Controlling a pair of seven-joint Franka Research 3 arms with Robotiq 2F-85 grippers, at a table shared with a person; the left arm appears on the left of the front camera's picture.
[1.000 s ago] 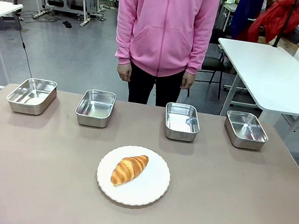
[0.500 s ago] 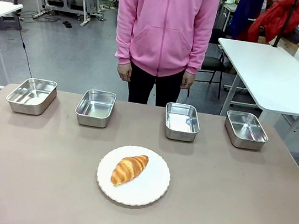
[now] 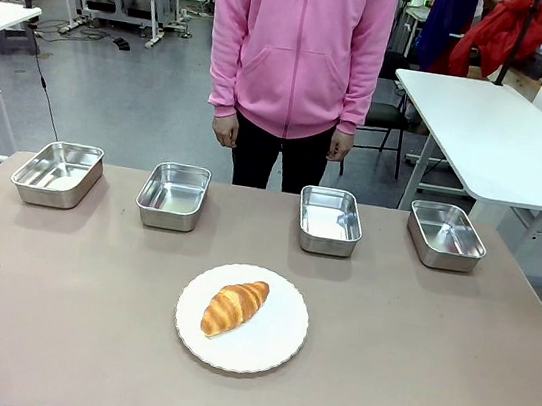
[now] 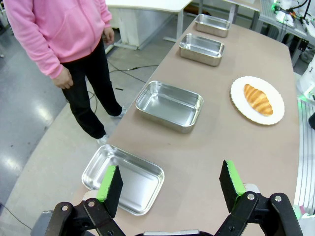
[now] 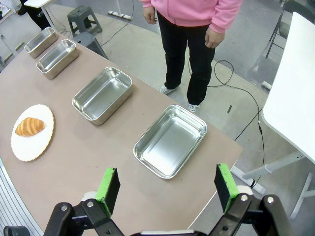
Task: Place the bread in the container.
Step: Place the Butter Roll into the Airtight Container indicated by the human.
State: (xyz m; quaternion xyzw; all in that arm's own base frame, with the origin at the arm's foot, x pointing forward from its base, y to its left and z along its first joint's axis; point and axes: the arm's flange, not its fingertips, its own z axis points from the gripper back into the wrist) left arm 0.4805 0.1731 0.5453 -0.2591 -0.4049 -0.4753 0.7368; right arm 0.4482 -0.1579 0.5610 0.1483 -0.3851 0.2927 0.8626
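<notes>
Front view: a brown table [image 3: 448,379] with a person [image 3: 298,45] in a pink hooded top standing at its far side, hands hanging by the hips. Along the far edge runs a row of four shiny steel pans, well apart from each other: the outer left container [image 3: 57,173], the inner left container [image 3: 172,195], the inner right container [image 3: 330,220] and the outer right container [image 3: 446,235]. Nearer the robot, about midway across the table, sits a round white plate [image 3: 276,350]. The bread [image 3: 234,307], a golden croissant, lies on the left half of the plate. Its long axis runs diagonally: the broad end points near and to the robot's left, the tapered end points far and to the right, toward the inner right container.

Left wrist view: the left gripper [image 4: 170,165] is above the table with its green-padded fingers spread wide and nothing between them. The outer left container lies below, by one finger. The bread [image 4: 258,99] is well away on its plate, slanting from upper left to lower right in the picture.

Right wrist view: the right gripper [image 5: 165,170] is spread wide and holds nothing, above the outer right container. The bread [image 5: 30,126] lies far off on its plate, nearly level across the picture
</notes>
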